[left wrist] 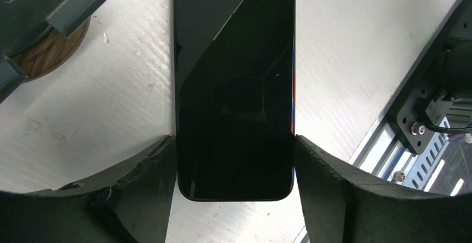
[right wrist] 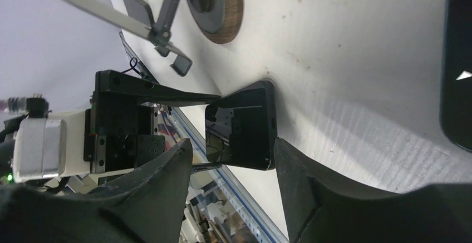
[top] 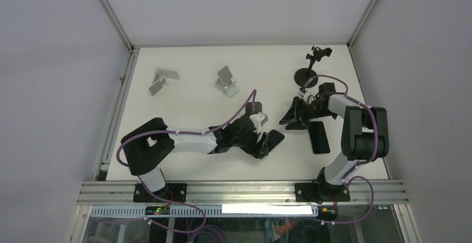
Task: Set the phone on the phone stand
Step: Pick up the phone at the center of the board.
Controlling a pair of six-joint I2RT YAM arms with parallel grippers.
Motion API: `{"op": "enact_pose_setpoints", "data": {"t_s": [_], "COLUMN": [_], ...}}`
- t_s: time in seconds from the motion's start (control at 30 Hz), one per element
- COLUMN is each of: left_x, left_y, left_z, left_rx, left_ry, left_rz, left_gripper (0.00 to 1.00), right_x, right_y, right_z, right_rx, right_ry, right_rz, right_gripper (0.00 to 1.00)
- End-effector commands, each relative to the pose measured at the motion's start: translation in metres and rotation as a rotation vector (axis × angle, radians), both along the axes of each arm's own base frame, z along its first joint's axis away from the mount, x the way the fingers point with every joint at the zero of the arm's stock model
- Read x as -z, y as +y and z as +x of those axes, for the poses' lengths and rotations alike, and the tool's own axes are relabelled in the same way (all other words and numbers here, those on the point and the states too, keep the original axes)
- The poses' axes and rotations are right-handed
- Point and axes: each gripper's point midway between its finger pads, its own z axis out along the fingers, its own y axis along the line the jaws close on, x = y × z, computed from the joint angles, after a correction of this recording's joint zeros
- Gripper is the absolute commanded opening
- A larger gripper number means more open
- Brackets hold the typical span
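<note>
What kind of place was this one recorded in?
Probably a lab robot test cell: a white table walled by plain grey panels, with an aluminium rail along its near edge carrying the left arm and right arm.

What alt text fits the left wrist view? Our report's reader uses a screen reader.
A black phone fills the centre, its long edges gripped between the left gripper's jaws over the white table; a wooden-based stand sits upper left.
</note>
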Motion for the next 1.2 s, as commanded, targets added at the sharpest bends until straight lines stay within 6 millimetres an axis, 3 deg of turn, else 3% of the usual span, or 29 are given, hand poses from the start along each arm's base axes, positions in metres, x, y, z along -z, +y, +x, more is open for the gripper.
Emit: {"op": "enact_pose_setpoints", "data": {"t_s": [0.0, 0.3, 0.67, 0.9, 1.07, 1.17], "left_x": [0.009, 0.015, 0.015, 0.015, 0.012, 0.008], "left_y": [-0.001, 0.001, -0.008, -0.012, -0.012, -0.012], "left_z": [-0.007, -0.006, -0.001, 0.000, 0.000, 0.000], "left_rx": [0.001, -0.023, -0.032, -0.035, -0.038, -0.043], "left_ry": [0.057, 0.076, 0.088, 0.097, 0.100, 0.100], "left_rz": [-0.014, -0.015, -0.038, -0.042, -0.053, -0.066], "left_gripper": [0.14, 0.14, 0.15, 0.16, 0.26, 0.37], "right_x": [0.017, 0.035, 0.035, 0.022, 0.012, 0.007], "right_y": [-0.002, -0.003, 0.009, 0.016, 0.015, 0.010], "right_z": [0.000, -0.010, -0.017, -0.013, -0.008, -0.003], "right_rx": [0.066, 0.088, 0.072, 0.075, 0.089, 0.109], "right_ry": [0.139, 0.262, 0.334, 0.350, 0.340, 0.334], "right_rz": [-0.051, -0.062, 0.007, 0.087, 0.133, 0.159], "right_gripper": [0.59, 0.58, 0.38, 0.19, 0.01, 0.00]}}
